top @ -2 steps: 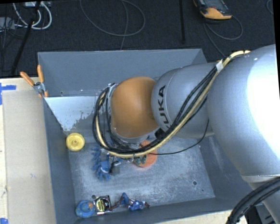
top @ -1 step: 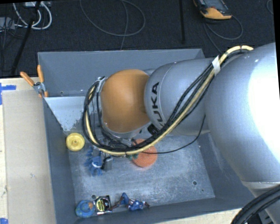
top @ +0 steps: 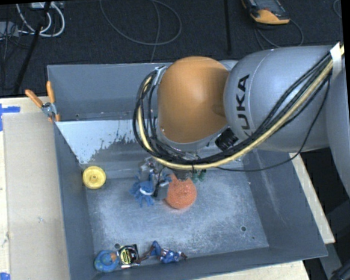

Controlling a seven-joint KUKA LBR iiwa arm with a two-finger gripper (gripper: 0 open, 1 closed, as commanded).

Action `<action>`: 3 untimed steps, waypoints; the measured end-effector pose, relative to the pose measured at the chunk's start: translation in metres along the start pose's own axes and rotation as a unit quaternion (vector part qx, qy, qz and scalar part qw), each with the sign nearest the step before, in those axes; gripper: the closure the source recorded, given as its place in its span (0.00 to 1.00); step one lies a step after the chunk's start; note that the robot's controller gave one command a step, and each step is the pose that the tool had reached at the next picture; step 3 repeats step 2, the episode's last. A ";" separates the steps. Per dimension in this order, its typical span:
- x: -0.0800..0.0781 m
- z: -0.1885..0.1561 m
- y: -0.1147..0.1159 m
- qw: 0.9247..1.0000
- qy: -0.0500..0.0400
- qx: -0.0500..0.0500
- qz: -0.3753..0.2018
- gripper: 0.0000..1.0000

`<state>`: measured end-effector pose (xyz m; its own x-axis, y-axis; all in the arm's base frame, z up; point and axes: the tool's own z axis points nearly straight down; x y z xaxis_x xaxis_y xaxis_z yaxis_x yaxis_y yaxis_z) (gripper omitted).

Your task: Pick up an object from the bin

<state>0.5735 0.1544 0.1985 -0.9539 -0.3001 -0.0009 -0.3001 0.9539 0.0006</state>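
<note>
My gripper [top: 156,179] pokes out from under the orange cover, low in the middle of the bin. Its tips are down among a blue, many-pronged plastic thing [top: 142,191] on its left and an orange-red round ball [top: 181,193] on its right. Both things touch or nearly touch the gripper. A small green bit [top: 198,175] shows just behind the ball. Whether anything sits between the tips is hidden by the cover and the cables.
A yellow round cap [top: 94,177] lies at the left of the bin floor. Along the front wall lie a blue disc [top: 104,261], a yellow-and-black tape measure [top: 128,255] and a small blue clamp-like piece [top: 164,254]. The arm covers the bin's back right.
</note>
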 end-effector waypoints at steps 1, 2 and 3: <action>0.000 0.000 0.000 1.000 0.000 0.000 0.000 1.00; -0.013 -0.043 -0.008 1.000 0.003 0.000 0.002 1.00; -0.013 -0.043 -0.008 1.000 0.003 0.000 0.002 1.00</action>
